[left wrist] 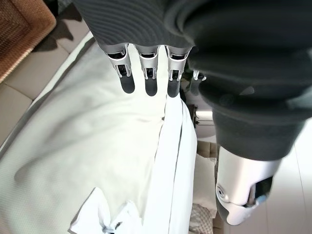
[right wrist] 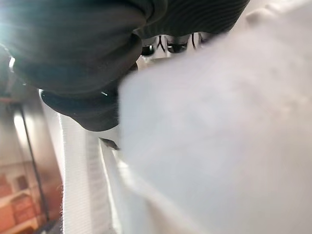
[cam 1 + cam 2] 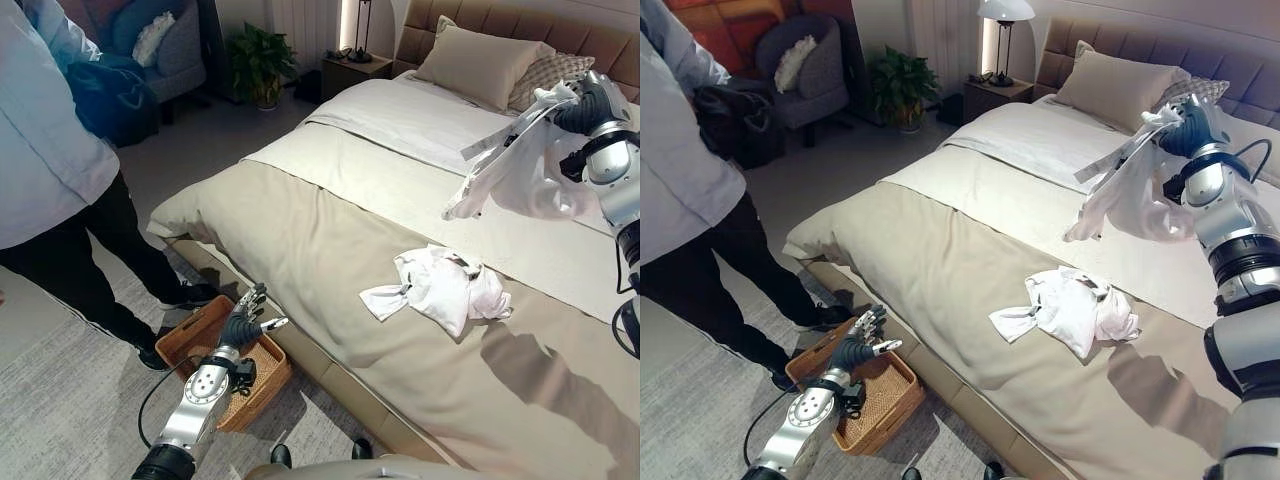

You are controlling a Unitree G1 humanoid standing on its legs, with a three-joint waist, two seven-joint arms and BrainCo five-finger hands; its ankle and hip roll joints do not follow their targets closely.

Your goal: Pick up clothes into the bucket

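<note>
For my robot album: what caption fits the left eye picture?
Right hand lifts a white garment over the bed; basket waits below.

Right arm raised high over the bed, right hand (image 3: pixel 1193 128) with fingers curled, clutching white cloth; left arm low beside the bed, left hand (image 3: pixel 243 325) relaxed, fingers (image 1: pixel 149 80) straight, holding nothing.

Person (image 3: pixel 50 170) beside bed (image 3: pixel 330 250), armchair (image 3: pixel 805 70), plant (image 3: pixel 262 60), lamp (image 3: pixel 1002 20)
</note>
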